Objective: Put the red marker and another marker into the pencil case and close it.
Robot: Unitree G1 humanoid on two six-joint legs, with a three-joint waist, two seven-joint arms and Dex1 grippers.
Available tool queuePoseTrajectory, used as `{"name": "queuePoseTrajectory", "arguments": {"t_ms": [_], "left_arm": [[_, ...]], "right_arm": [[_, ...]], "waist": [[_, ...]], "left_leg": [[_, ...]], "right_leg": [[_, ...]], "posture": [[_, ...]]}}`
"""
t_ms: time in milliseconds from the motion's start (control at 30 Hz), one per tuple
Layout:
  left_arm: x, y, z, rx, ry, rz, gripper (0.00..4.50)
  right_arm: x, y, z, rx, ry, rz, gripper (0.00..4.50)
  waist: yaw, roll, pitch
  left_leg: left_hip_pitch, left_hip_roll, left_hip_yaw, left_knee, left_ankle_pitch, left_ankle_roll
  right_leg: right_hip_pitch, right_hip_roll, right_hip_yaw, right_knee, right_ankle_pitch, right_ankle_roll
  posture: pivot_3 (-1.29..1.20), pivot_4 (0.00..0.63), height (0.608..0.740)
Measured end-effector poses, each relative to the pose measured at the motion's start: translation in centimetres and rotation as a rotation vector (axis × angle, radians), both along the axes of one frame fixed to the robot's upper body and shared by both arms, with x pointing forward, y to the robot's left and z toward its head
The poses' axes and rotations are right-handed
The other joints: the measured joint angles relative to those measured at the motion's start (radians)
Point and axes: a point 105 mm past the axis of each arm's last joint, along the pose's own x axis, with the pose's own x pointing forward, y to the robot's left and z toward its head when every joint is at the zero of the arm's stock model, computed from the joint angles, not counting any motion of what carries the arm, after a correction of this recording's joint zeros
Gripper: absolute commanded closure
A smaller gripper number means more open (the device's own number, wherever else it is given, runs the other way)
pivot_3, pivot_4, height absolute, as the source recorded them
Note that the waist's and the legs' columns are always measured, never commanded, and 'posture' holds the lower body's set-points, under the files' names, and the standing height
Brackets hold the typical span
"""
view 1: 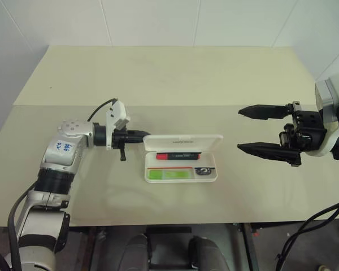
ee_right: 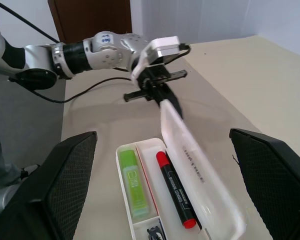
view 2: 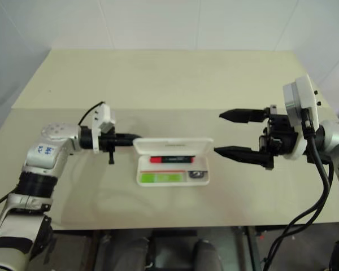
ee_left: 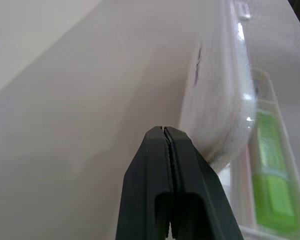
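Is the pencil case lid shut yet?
No. The pencil case lid stands raised, with the red marker and green highlighter visible inside.

White case [view 1: 182, 141], red marker [view 1: 178, 156]

1. In the left wrist view we see the white hard plastic hinged pencil case [ee_left: 217, 100] only as a blur, its lid lettering a dark smear we cannot read.
2. The chunky lime-green highlighter [ee_left: 272, 170] ends there just above the bottom edge.
3. In the right wrist view, the case's near end and the red marker with the black body [ee_right: 176, 189] run close to the bottom edge; the small dark object [ee_right: 155, 233] in the end compartment is cut off and too small to identify.
4. From the head views we cannot tell whether the closed left end effector [view 1: 140, 135] touches the lid or sits just beside it.
5. The beige worktop [view 1: 158, 73] runs out of both head views at its sides.
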Motion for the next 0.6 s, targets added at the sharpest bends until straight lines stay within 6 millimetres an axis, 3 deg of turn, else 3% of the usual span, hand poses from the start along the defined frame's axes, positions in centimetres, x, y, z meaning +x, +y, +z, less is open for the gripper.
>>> {"name": "queuePoseTrajectory", "arguments": {"t_ms": [233, 400, 600], "left_arm": [[-2.6, -0.2, -0.5, 0.02, 0.02, -0.048, 4.45], [-4.0, -0.8, -2.9, 0.081, 0.05, -0.059, 4.45], [-5.6, -2.6, -4.1, 0.111, 0.031, -0.084, 4.45]], "right_arm": [[0.3, 0.0, -0.3, -0.011, 0.006, -0.01, 0.0], [0.5, -0.1, -0.5, -0.021, 0.012, -0.026, 0.0], [0.7, -0.1, -0.7, -0.029, 0.014, -0.041, 0.0]], "waist": [[0.002, 0.0, 0.0], [0.002, 0.0, 0.0], [0.004, 0.0, 0.0]], "left_leg": [[0.0, 0.0, 0.001, 0.0, -0.001, 0.0], [0.001, 0.0, 0.001, 0.001, -0.001, 0.0], [0.001, 0.0, 0.001, 0.002, -0.002, 0.001]], "right_leg": [[0.0, 0.0, 0.001, 0.0, 0.0, 0.0], [0.0, 0.0, 0.002, -0.002, 0.0, 0.0], [0.0, 0.0, 0.003, -0.003, 0.0, 0.0]], "posture": [[0.0, 0.15, 0.74], [0.0, 0.15, 0.74], [0.0, 0.15, 0.74]]}}
